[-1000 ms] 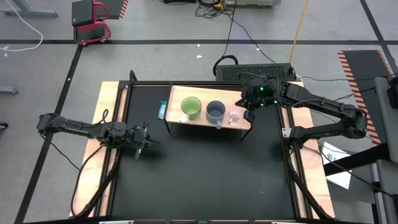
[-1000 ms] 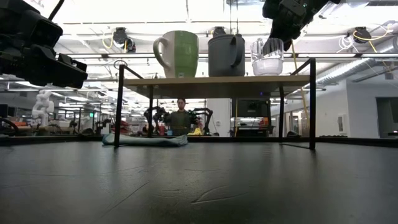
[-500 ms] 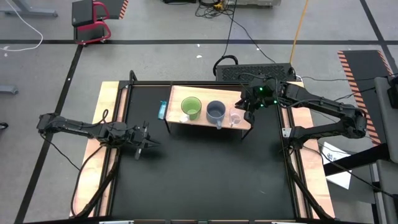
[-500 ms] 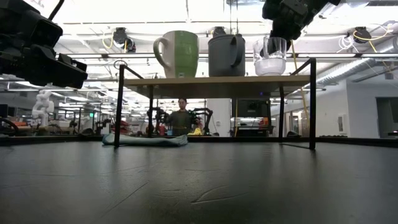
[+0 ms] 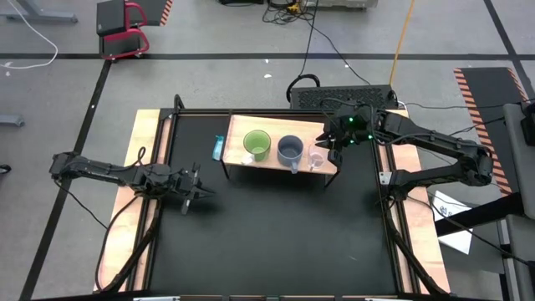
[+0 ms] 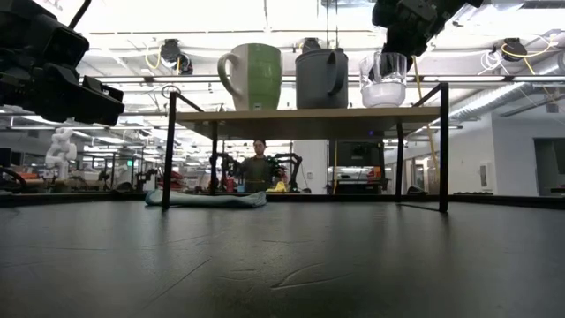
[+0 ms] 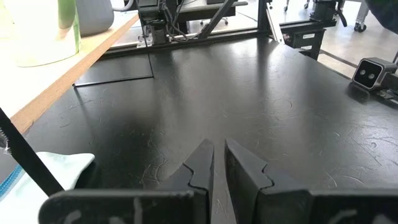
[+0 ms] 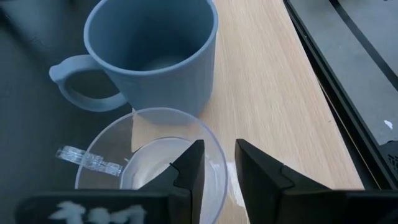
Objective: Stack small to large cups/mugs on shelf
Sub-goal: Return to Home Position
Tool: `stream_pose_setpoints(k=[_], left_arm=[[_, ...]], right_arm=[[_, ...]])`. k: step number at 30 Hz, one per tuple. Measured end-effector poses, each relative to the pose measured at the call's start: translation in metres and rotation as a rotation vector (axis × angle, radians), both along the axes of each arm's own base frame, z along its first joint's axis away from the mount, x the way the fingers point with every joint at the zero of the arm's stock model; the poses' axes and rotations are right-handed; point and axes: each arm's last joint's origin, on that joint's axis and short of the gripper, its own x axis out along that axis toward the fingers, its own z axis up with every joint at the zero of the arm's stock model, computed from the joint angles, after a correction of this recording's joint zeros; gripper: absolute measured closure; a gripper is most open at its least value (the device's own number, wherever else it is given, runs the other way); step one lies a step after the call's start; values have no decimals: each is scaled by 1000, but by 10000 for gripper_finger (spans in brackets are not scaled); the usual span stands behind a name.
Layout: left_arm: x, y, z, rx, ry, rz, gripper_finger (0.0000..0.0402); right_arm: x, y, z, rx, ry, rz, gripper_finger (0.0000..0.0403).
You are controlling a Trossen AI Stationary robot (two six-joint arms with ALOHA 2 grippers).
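Lifted slightly since a second earlier: right gripper [image 5: 330, 147], arm stretched over shelf [image 5: 238, 132], poised just above glass cup [image 5: 316, 157]. Right wrist view: fingers [image 8: 189, 167] narrowly parted over glass cup rim, beside grey mug [image 8: 152, 53]. Low view: green mug [image 6: 252, 76], grey mug, glass cup upright in a row on shelf. Left gripper [image 5: 197, 192] above table [image 5: 276, 238], fingers nearly touching.
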Motion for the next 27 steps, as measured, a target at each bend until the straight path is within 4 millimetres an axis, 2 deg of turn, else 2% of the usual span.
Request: stream_pose_setpoints(k=[11, 20, 27], left_arm=[[0, 0, 0, 0, 0, 0, 360], [0, 0, 0, 3, -1, -1, 360], [0, 0, 0, 3, -1, -1, 360]], right_arm=[[-7, 3, 8, -16, -36, 0, 320], [-33, 15, 29, -41, -140, -13, 320], [-54, 25, 37, -39, -166, -20, 321]])
